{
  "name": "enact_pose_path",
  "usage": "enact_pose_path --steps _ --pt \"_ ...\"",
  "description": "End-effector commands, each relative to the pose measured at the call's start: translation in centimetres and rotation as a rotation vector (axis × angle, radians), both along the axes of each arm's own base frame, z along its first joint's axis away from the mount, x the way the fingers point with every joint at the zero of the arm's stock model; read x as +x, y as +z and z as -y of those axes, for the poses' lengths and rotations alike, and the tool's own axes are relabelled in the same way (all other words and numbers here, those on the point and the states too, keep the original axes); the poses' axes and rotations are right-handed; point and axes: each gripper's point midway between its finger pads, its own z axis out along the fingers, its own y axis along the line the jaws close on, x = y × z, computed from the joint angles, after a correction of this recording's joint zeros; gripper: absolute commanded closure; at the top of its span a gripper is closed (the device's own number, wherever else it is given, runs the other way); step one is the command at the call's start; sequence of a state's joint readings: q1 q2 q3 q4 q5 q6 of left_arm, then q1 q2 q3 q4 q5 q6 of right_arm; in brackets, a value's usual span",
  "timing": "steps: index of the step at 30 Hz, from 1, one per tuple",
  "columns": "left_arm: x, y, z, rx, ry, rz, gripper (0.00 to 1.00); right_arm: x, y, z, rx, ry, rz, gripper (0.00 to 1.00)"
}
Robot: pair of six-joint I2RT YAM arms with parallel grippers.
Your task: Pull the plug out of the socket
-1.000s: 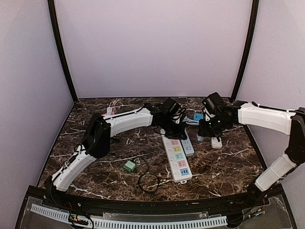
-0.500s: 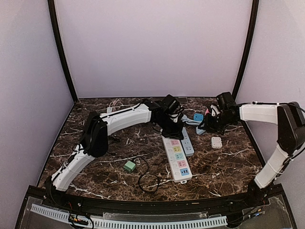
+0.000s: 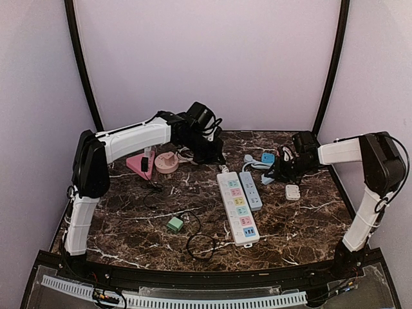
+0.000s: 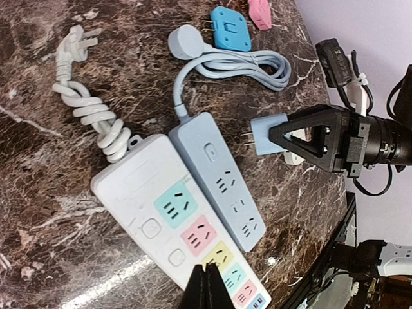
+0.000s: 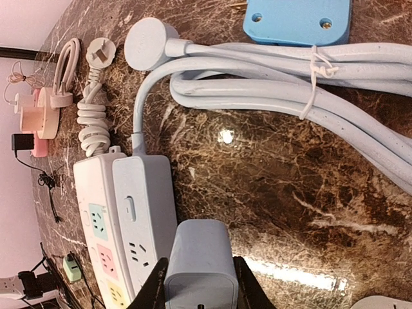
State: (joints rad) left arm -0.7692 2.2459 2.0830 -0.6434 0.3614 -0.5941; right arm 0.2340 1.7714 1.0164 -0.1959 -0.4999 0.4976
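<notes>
Pale blue plug [image 4: 264, 134] sits clamped in my right gripper [image 4: 280, 138], prongs bare and clear of the blue strip [image 4: 219, 180], at 3 o'clock from its cord end. I judge the grip keeps it freed. Its long axis runs 3-to-9, prongs toward 9. My left gripper [image 4: 206, 286] hangs pinched together, empty, out of the way.

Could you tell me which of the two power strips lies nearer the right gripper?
The shorter pale blue strip, lying between the right gripper and the longer white strip with coloured sockets.
</notes>
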Motion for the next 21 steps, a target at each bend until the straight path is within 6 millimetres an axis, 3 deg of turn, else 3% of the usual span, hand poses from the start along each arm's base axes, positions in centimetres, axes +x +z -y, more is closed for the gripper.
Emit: enact_pose_path --steps 1,14,21 --pt "0.2 0.4 -1.9 0.010 0.034 0.020 1.00 0.1 -1.0 0.4 0.010 0.004 0.000 0.83" --pt "0.9 -0.2 -5.1 0.034 0.092 0.013 1.00 -0.1 -1.7 2.2 -0.048 -0.025 -0.028 0.61" --pt "1.3 0.5 -6.1 0.034 0.113 0.026 1.00 -0.2 -1.3 3.0 -0.087 -0.044 -0.025 0.52"
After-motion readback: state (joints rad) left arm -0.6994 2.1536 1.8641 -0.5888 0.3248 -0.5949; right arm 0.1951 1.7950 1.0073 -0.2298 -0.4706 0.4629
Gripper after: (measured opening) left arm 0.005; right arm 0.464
